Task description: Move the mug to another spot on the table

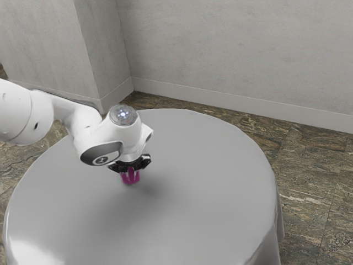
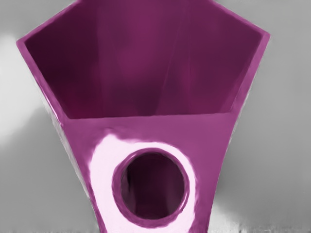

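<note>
Grey plaster walls, stone-patterned floor; round grey-draped bench. Magenta angular-sided mug with ring handle, near the bench's middle, nothing beside it. White arm enters from the exterior view's left, wrist bent downward. Black claw directly atop the mug; its grip cannot be told.

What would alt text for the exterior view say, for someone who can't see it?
A white robot arm holds its black gripper right over a small magenta mug near the middle of a round grey table. Pale walls, stone-patterned floor.
</note>
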